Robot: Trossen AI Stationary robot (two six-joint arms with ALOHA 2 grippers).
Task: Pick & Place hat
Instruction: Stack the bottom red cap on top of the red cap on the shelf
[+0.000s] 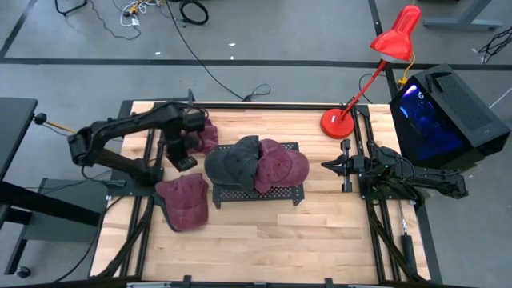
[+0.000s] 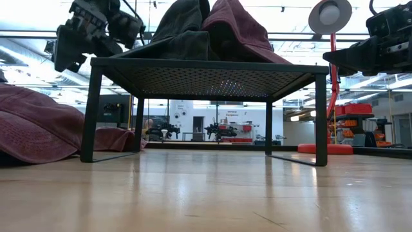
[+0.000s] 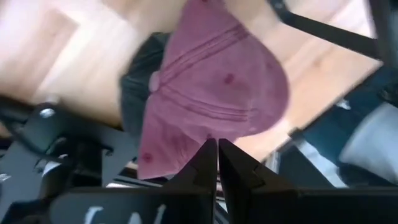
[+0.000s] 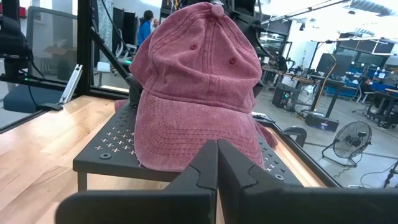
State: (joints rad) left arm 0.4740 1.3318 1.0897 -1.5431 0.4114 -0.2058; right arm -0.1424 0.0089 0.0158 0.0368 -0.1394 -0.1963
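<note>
Wooden table (image 1: 264, 240) is seen from above on a grey floor, with cables lying beyond its far edge. At the right edge a black box (image 1: 444, 112) with a blue-lit panel is parked; a red desk lamp (image 1: 376, 72) is set at the far-right corner, base on the wood.

Black perforated stand (image 1: 260, 194) is placed mid-table. Two caps are piled on it: a dark grey cap (image 1: 232, 162) on the left, a maroon cap (image 1: 282, 166) on the right, touching each other. In the low view both sit well above the tabletop on the mesh deck.

Another maroon hat (image 1: 186, 200) is laid flat on the table, just left of the stand's near-left leg. One more maroon hat (image 1: 206, 136) is lying on the table at the far-left side, beside the left arm.

Left gripper (image 1: 186, 162) is held above the table between those two loose hats, just left of the stand; fingers are pressed together, nothing pinched. Its wrist view is blurred, so which hat is below it is probably the near-left one, not certain.

Right gripper (image 1: 330, 166) is parked right of the stand, pointed at it, fingers pressed together, empty.
</note>
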